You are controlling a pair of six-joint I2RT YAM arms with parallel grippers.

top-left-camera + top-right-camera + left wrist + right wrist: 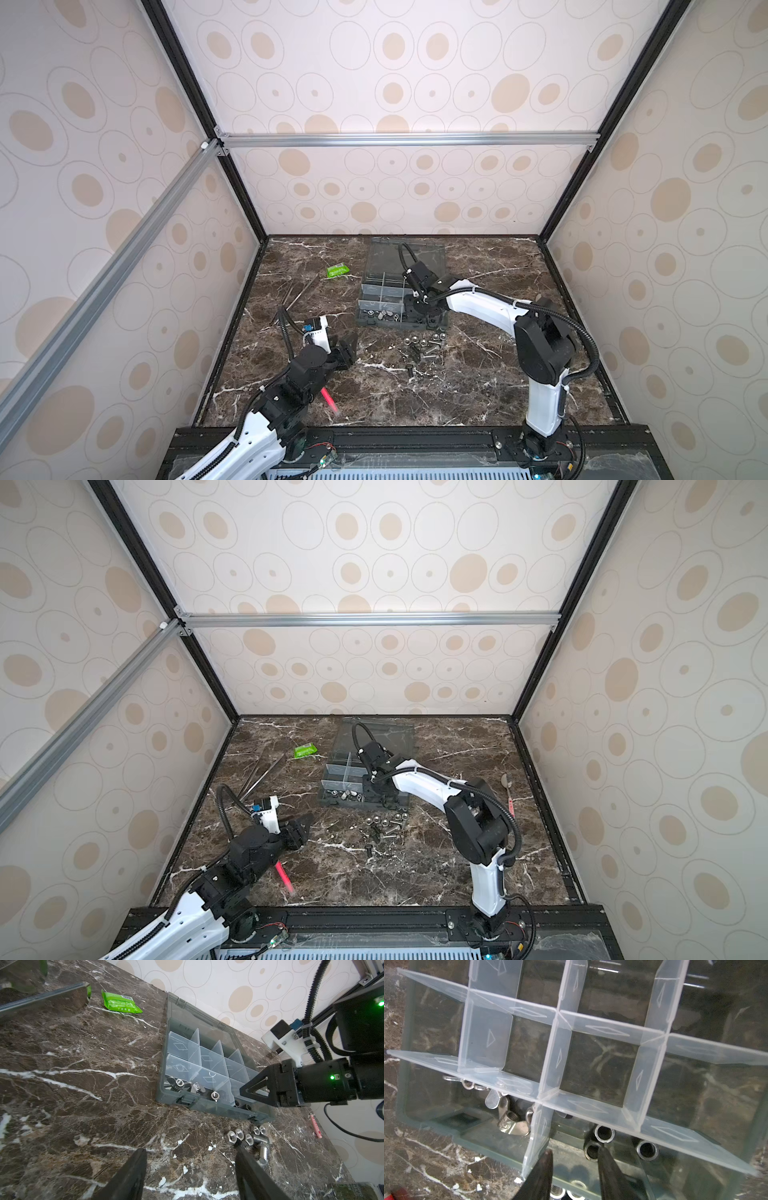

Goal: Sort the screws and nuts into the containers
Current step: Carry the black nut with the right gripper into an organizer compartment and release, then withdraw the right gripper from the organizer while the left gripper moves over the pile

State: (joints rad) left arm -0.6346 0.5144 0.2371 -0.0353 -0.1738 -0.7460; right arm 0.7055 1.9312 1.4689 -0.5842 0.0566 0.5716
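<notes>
The dark grey organiser box (360, 322) (322, 800) stands at the back middle, its containers divided by translucent walls (550, 1059). Silver winged nuts (508, 1120) (180, 1084) lie in its near-left compartment. Round nuts (604, 1133) (247, 1107) lie in the compartment beside it. My right gripper (575, 1152) (429, 319) hangs open just above those round nuts, with nothing between its fingers. Loose silver nuts (239, 1134) and screws (264, 1153) sit in a pile (424, 347) (386, 827) in front of the box. My left gripper (190, 1150) (349, 345) hovers open to the left of the pile, empty.
A green packet (337, 271) and long metal tweezers (299, 291) lie at the back left. A pink pen (330, 401) lies beside the left arm. The box's clear lid (399, 253) lies open towards the back wall. One black screw (410, 370) sits apart, nearer the front.
</notes>
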